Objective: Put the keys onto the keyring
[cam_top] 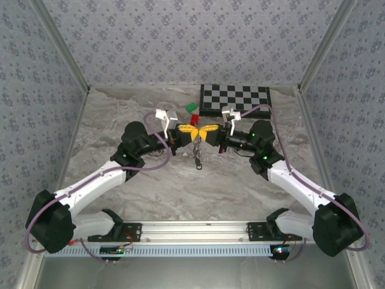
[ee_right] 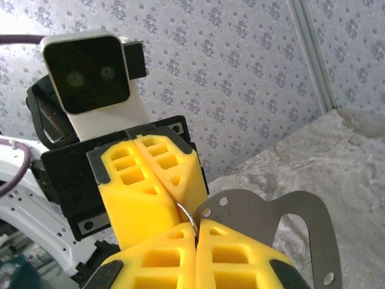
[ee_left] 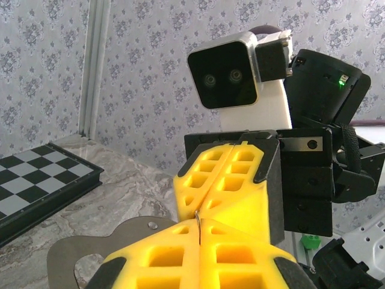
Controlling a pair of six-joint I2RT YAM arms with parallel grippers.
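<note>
My left gripper (cam_top: 190,130) and right gripper (cam_top: 206,132) meet tip to tip above the middle of the table, yellow pads touching. Both are shut. Between them runs the keyring (ee_right: 188,212), a thin silvery wire that goes into the seam of the left gripper (ee_left: 198,227) and into the seam of the right gripper (ee_right: 195,229). The same wire shows as a short sliver, the keyring (ee_left: 197,218), in the left wrist view. A flat grey metal tag (ee_right: 271,208) with small holes hangs by the ring. A small dark piece (cam_top: 197,160) dangles below the grippers; I cannot tell whether it is the keys.
A black-and-white chessboard (cam_top: 234,99) lies at the back right of the table. A green block (cam_top: 191,107) and a red block (cam_top: 194,120) sit just behind the grippers. Patterned walls close in the table on three sides.
</note>
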